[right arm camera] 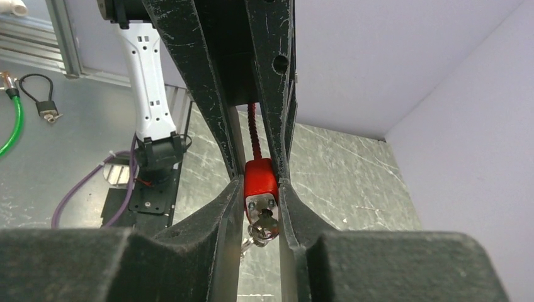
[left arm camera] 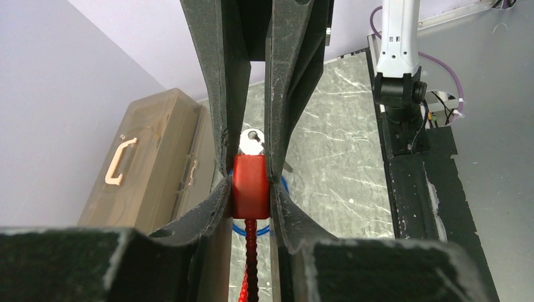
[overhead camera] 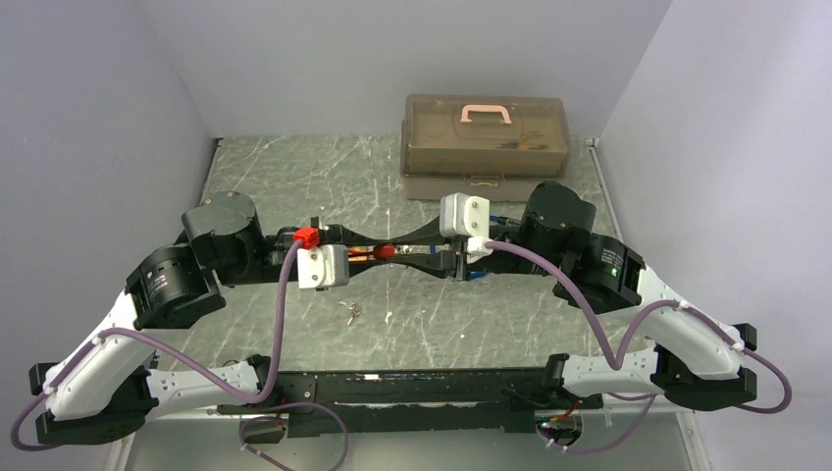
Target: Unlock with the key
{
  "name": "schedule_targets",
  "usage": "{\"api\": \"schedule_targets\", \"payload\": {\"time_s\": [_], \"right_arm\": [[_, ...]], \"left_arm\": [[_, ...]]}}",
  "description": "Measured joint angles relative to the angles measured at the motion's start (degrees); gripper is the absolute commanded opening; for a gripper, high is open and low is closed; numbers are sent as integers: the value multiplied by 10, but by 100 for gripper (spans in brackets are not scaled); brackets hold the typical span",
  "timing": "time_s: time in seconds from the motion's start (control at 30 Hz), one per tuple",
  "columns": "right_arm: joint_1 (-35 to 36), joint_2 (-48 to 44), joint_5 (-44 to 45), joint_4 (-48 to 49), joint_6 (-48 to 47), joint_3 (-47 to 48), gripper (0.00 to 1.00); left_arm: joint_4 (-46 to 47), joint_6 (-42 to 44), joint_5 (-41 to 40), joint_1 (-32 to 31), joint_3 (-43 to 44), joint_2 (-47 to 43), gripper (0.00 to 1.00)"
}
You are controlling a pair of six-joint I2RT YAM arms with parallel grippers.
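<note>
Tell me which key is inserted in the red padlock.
The key at the right gripper, seated in the red padlock. The other keys lie loose on the table.

In the top view you get only a sliver of the red padlock (overhead camera: 384, 251) at centre frame. The left gripper (overhead camera: 385, 245) and right gripper (overhead camera: 400, 245) meet over the rest and hide all but the head of its key. The small keys (overhead camera: 350, 312) on the table just below are too small to count.

In the left wrist view, only the head of the key (left arm camera: 252, 141) shows, and the padlock's red cable (left arm camera: 248, 267) runs off the bottom edge.

In the right wrist view, a green cable (right arm camera: 9, 129) is cut off by the left edge.
</note>
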Motion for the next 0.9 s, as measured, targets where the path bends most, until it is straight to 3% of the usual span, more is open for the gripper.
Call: {"api": "schedule_targets", "payload": {"time_s": [0.07, 0.17, 0.23, 0.3, 0.43, 0.53, 0.7, 0.83, 0.9], "right_arm": [[2, 5, 5, -7, 0, 8, 0], [6, 7, 16, -12, 0, 13, 0], [6, 6, 26, -20, 4, 13, 0], [6, 6, 36, -26, 8, 13, 0], [5, -1, 49, -29, 19, 13, 0], [5, -11, 50, -29, 27, 13, 0], [5, -15, 48, -28, 42, 14, 0], [5, -14, 39, -20, 57, 13, 0], [5, -13, 32, -6, 65, 9, 0]], "left_arm": [[1, 0, -1, 1, 0, 0, 26], [2, 2, -10, 2, -1, -1, 74], [5, 7, -21, 3, -1, -2, 94], [3, 13, -33, 7, -1, -4, 99], [-15, 23, -51, 16, 0, -7, 99], [-26, 32, -55, 26, -8, -12, 93], [-40, 49, -66, 35, -32, -23, 70], [-41, 58, -65, 37, -32, -19, 37], [-45, 62, -56, 38, -28, -13, 26]]}}
